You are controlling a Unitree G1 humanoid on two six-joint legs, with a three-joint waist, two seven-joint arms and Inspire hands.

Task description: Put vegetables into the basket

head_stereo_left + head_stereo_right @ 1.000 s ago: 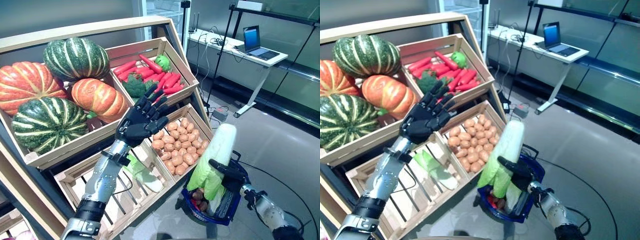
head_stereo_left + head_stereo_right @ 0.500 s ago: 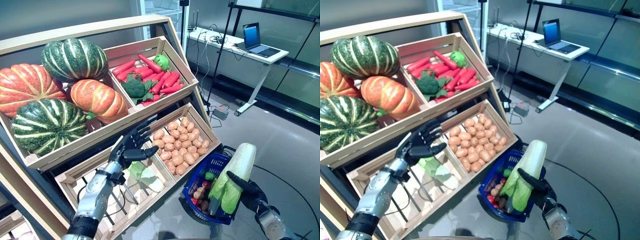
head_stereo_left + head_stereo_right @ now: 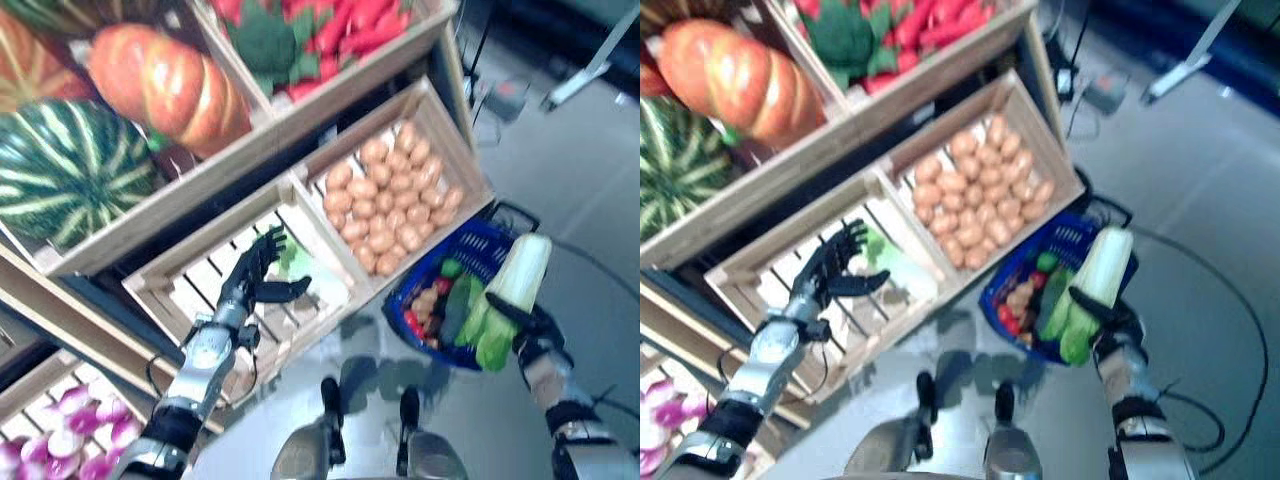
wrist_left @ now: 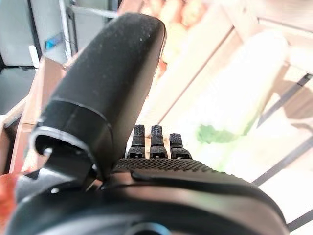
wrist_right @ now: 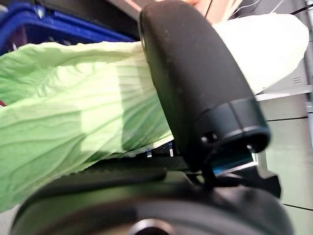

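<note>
One cabbage (image 3: 512,295) is clamped in the right robot hand (image 3: 530,326), thumb curled over its leaves, tilted over the near rim of the blue basket (image 3: 478,250). The basket stands on the floor just beside the potato crate (image 3: 395,190) and already contains several vegetables (image 3: 438,305). The left robot hand (image 3: 252,282) hovers with fingers spread wide over the slatted crate (image 3: 190,290), near a second cabbage (image 3: 310,280) lying inside it.
</note>
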